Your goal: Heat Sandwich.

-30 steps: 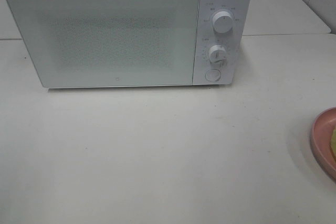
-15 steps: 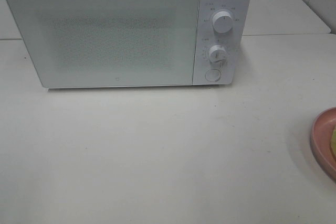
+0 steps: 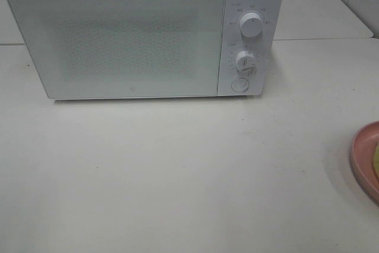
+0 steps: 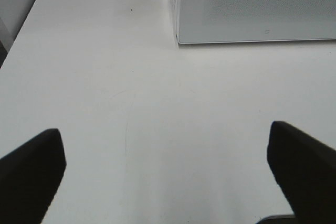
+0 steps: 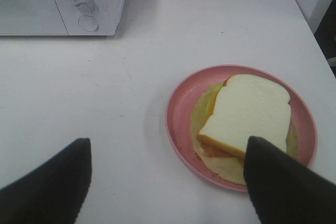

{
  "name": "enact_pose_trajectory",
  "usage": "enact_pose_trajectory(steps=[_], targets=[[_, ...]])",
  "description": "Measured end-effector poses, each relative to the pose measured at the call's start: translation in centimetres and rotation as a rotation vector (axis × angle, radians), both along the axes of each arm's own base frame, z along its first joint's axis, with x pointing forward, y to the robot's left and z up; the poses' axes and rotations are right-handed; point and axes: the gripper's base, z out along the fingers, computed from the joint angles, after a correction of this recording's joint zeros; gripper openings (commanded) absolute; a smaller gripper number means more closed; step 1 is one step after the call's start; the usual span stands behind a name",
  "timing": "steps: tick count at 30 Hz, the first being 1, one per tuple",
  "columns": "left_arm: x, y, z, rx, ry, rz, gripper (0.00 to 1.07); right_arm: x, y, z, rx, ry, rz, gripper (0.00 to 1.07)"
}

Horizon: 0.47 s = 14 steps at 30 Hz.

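Both sets of jaws are spread wide and holding nothing, so you've got two empty grippers. The left gripper hangs over bare white table, with just the lower corner of the white box-shaped microwave showing ahead of it. The right gripper hovers over the table near the round pink plate, one dark finger overlapping the plate's near edge in the picture.

The right wrist view is the only one where you actually see the sandwich: a thick square white bread slice with orange and yellowish filling poking out underneath, lying flat on that plate, well apart from the microwave. The high camera only catches a sliver of the plate at its right edge, and neither arm. What it does give you is the whole microwave front, door shut, two white round dials stacked above a round button.

Compared with a second ago, nothing has moved.
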Motion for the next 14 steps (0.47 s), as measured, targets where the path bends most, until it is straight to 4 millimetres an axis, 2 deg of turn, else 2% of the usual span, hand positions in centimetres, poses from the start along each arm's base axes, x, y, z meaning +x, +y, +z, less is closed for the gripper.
enact_pose_trajectory(steps=[14], targets=[[0.0, 0.0, 0.0, 0.0, 0.0, 0.0, 1.01, 0.0, 0.01, 0.0, 0.001, 0.0, 0.001, 0.76]])
